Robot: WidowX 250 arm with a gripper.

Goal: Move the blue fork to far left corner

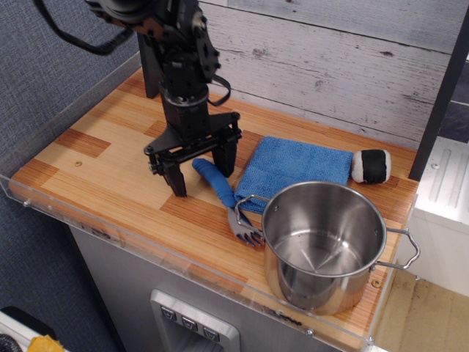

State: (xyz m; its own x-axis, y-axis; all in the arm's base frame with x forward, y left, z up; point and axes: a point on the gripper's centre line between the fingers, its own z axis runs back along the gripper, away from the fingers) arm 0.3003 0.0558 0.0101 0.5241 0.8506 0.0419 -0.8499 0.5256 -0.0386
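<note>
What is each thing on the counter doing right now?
gripper: open, fingers straddling the fork's handle end
blue fork: lying flat, not held, tines by the pot
pot: upright, empty
blue cloth: lying flat, folded
black-and-white roll: resting beside the cloth

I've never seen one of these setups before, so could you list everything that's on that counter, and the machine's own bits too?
blue fork: one, blue handle with silver tines, middle of the counter, tines beside the pot
cloth: one, blue, square, lying flat just right of the fork's handle
pot: one, shiny steel, empty, two loop handles, near right part of the counter
small roll: one, white with a black band, by the back wall, right of the cloth
countertop: one, striped wood planks, clear acrylic rim along the front and left
plank wall: one, whitewashed, behind the counter
gripper: one, black, open, fingers straddling the upper end of the fork's handle
arm: one, black, coming down from the top left
</note>
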